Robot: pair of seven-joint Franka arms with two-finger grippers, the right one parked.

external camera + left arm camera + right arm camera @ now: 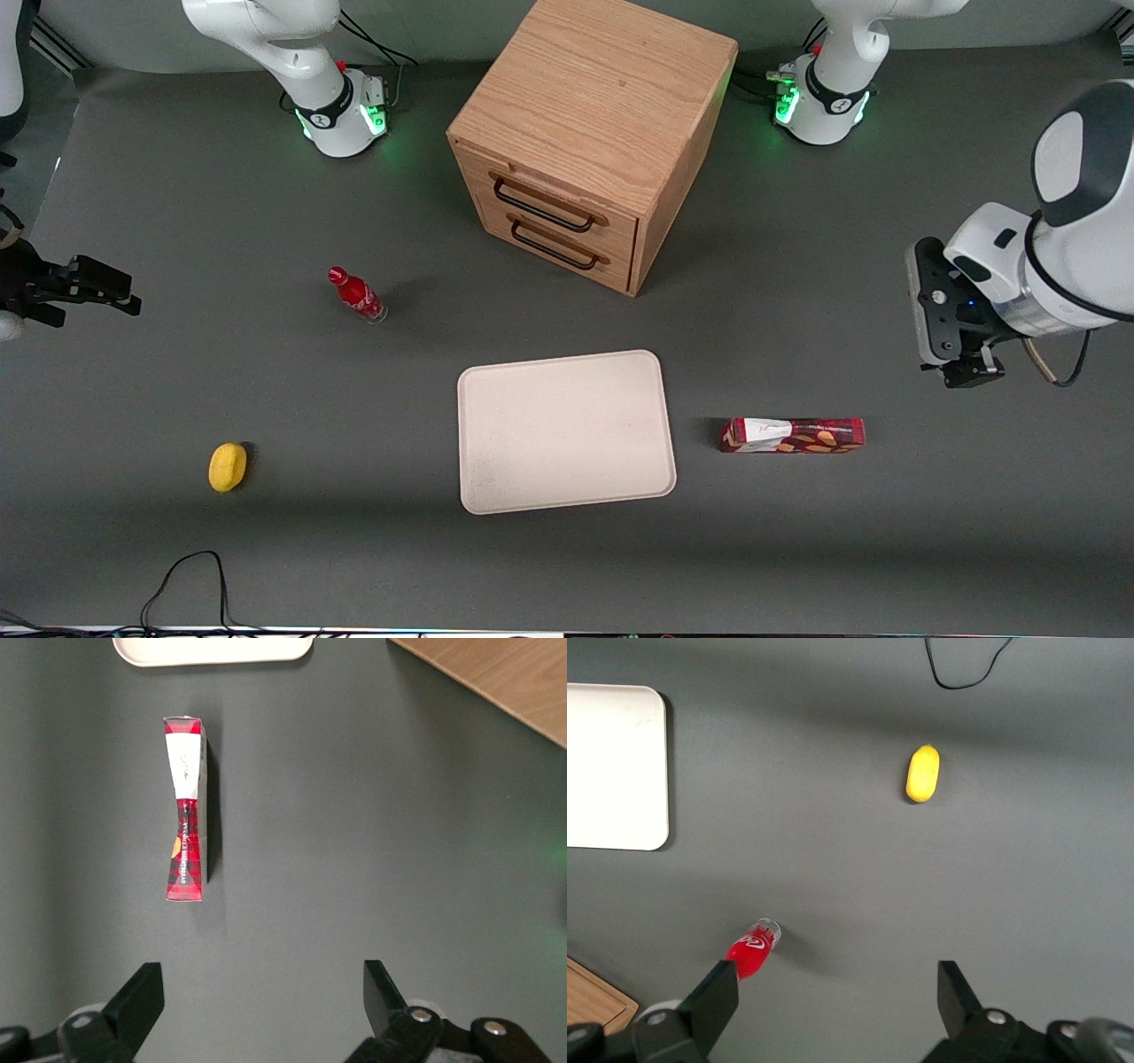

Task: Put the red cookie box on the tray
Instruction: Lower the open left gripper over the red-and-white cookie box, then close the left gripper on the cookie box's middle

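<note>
Slim dark-red box [792, 435], white patch toward tray [567, 363], flat on counter [886, 549]; pincer [262, 1005] open, above, empty; cabinet [594, 133] farther off

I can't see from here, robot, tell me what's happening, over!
Gripper open, above the table, holding nothing. Red cookie box on the table beside the tray. Nothing between them.

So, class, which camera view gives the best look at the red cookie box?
The left wrist view: the red cookie box appears large there, whole and unobstructed, beside the tray, with the open gripper above the table and clear of it. The front view shows the whole box, only smaller. The right wrist view does not show it.
</note>
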